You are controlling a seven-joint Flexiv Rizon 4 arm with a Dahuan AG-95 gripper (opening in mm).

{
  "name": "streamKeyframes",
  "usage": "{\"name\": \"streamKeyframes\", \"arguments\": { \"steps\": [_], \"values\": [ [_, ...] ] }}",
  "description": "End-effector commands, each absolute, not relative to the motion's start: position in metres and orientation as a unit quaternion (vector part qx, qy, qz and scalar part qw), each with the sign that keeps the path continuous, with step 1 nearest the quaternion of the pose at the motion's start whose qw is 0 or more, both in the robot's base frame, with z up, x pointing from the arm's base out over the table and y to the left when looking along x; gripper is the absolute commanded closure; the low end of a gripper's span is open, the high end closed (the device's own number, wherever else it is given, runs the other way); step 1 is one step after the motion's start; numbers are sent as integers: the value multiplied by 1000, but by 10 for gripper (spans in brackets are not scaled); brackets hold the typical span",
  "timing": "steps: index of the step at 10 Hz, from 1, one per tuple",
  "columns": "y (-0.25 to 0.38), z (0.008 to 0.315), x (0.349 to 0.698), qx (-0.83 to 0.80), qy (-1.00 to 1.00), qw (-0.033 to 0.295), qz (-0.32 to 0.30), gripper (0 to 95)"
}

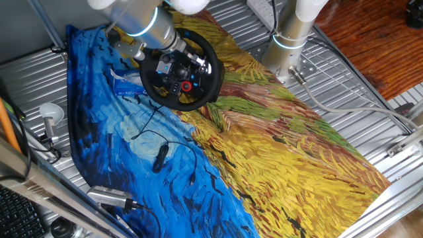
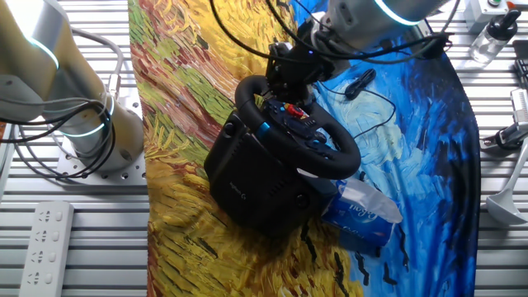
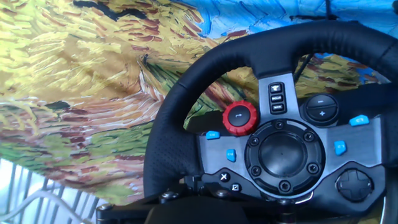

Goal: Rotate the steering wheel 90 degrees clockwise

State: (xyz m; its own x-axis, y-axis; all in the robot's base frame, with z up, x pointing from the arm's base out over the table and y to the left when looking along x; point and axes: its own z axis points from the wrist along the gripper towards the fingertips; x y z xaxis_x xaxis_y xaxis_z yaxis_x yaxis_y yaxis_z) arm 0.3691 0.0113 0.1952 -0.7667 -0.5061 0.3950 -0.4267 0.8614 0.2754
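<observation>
On the painted cloth (image 1: 277,152), in one fixed view, the steering wheel (image 1: 180,69) is seen with the gripper (image 1: 165,63) at its rim. In the other fixed view, the wheel stands on its black base (image 2: 252,177). In the hand view, the red knob (image 3: 239,118) is seen, but it cannot be told if the gripper is clenched.

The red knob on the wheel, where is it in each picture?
One fixed view: the red knob sits upper left of centre, low on the wheel hub.
The other fixed view: it shows upper middle, near the top of the hub, just under the gripper.
Hand view: it is right of centre, left of the hub.
Shared landmark: the wheel's black rim around the knob.
</observation>
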Motion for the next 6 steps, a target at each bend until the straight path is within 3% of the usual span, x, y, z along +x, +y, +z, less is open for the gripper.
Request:
{"name": "streamKeyframes", "arguments": {
  "steps": [1,6],
  "values": [
    [11,195,367,258,-934,231,-87,950],
    [11,195,367,258,-934,230,-94,950]
  ]
}}
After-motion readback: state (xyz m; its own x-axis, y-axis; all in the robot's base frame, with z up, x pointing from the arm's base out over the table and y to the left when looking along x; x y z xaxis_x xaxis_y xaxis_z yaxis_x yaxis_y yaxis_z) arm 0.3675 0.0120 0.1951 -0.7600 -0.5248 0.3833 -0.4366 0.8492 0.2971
